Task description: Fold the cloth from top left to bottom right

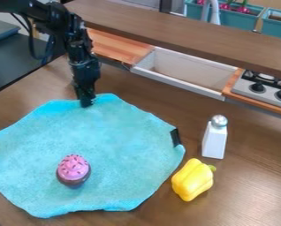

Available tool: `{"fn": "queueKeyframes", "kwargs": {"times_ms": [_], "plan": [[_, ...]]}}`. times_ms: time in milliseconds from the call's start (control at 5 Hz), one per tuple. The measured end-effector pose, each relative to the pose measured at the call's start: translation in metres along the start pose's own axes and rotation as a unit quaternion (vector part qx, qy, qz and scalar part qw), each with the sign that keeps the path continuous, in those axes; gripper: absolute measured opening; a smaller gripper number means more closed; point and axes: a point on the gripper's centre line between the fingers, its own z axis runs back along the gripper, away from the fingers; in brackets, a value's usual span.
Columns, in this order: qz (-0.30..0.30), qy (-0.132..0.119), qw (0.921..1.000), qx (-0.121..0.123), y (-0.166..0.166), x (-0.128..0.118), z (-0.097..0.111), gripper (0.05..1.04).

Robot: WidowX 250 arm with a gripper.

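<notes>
Gripper and cloth, clock-face directions taken in the camera view. Your gripper (85, 104) is hanging at the 12 o'clock edge of the blue cloth (119, 132), its tip overlapping that edge; you cannot tell how far open it is or whether it is holding any fabric. The cloth is lying spread on the brown table (249, 181), its main expanse extending towards 6 o'clock from your gripper. The intended fold is probably running from the 10 to 11 o'clock side towards 4 to 5 o'clock, so the coming move is likely calling for a sweep diagonally across the cloth. The toy cupcake (73, 170) is sitting on the cloth, near 6 o'clock from your gripper, and may be obstructing the fold. The yellow pepper (193, 179) is resting just beyond the 4 o'clock edge.
</notes>
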Motion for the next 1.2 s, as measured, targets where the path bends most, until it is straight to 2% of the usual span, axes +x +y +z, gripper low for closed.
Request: {"fn": "queueKeyframes", "kwargs": {"times_ms": [200, 400, 600, 800, 1000, 1200], "plan": [[0.005, -0.029, 0.9994, -0.015, -0.012, -0.013, 0.029, 0.096], [-0.009, -0.068, 0.9977, -0.003, -0.031, -0.022, 0.07, 0.074], [-0.029, -0.08, 0.9964, 0.004, -0.056, -0.037, 0.086, 0.073], [-0.071, -0.085, 0.9938, 0.011, -0.087, -0.046, 0.093, 0.073], [-0.106, -0.079, 0.9911, 0.018, -0.117, -0.055, 0.089, 0.073], [-0.129, -0.084, 0.9877, 0.027, -0.142, -0.063, 0.091, 0.073]]}}
